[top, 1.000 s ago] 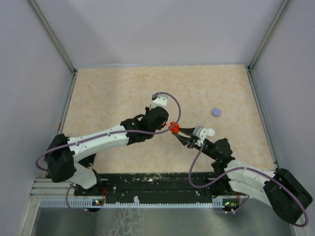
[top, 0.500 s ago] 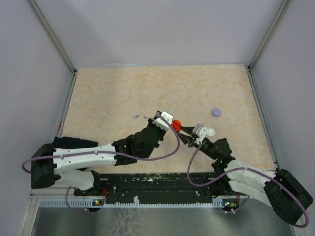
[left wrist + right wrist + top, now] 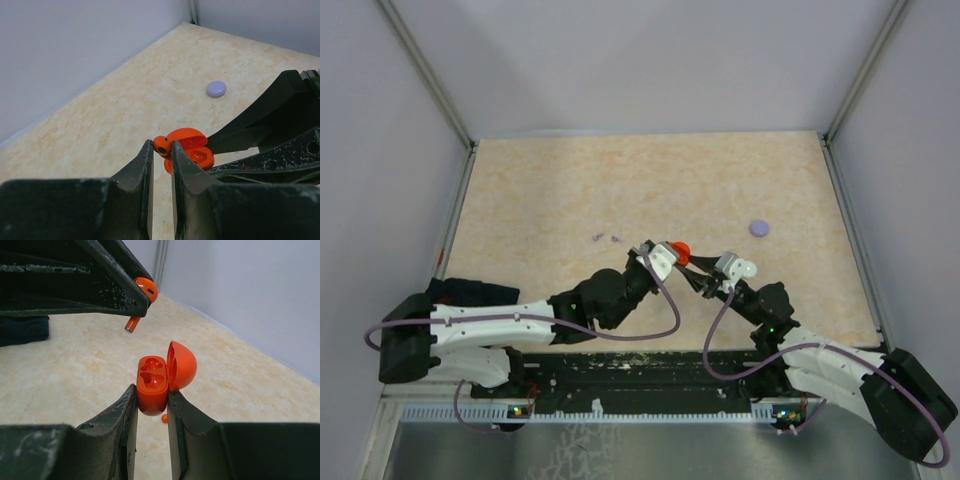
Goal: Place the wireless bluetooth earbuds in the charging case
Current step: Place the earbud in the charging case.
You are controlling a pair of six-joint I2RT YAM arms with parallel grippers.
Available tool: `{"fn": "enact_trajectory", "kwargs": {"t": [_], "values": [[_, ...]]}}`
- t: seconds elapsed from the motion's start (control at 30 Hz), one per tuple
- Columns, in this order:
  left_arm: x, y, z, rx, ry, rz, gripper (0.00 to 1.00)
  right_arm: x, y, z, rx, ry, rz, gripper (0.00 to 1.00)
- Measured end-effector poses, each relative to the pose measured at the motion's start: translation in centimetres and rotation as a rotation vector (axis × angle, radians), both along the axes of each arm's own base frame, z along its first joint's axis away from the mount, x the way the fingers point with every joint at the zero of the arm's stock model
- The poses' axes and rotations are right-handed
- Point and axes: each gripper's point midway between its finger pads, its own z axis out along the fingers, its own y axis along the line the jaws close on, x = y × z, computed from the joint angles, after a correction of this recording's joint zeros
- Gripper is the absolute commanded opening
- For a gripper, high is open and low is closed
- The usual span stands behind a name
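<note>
Charging case (image 3: 152, 390): orange-red inside and out. Earbud (image 3: 145, 289): matching orange-red, silver stem tip. Tabletop (image 3: 550, 180): beige with pale marbled veining. Disc (image 3: 758, 228): lavender. Left claw (image 3: 161, 149) and right claw (image 3: 151, 402): black, scuffed grey. Arm cables (image 3: 705, 352): purple.

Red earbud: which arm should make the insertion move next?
Left. The left tool pinches the red earbud close by the open red case; the right tool is clamped on that case, so it should probably just hold steady.
</note>
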Motion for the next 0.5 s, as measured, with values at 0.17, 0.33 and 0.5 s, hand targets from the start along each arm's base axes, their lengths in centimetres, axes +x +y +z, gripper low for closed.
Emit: {"fn": "enact_trajectory", "kwargs": {"t": [0.17, 0.33, 0.5], "values": [[-0.3, -1.1, -0.8, 0.055, -0.046, -0.020, 0.20, 0.0, 0.0, 0.0, 0.003, 0.002, 0.001, 0.00], [-0.6, -2.1, -2.0, 0.129, -0.098, -0.021, 0.20, -0.1, 0.0, 0.1, 0.008, 0.002, 0.002, 0.00], [-0.4, -2.3, -2.1, 0.161, -0.136, -0.002, 0.20, -0.1, 0.0, 0.2, 0.011, 0.003, 0.003, 0.00]]}}
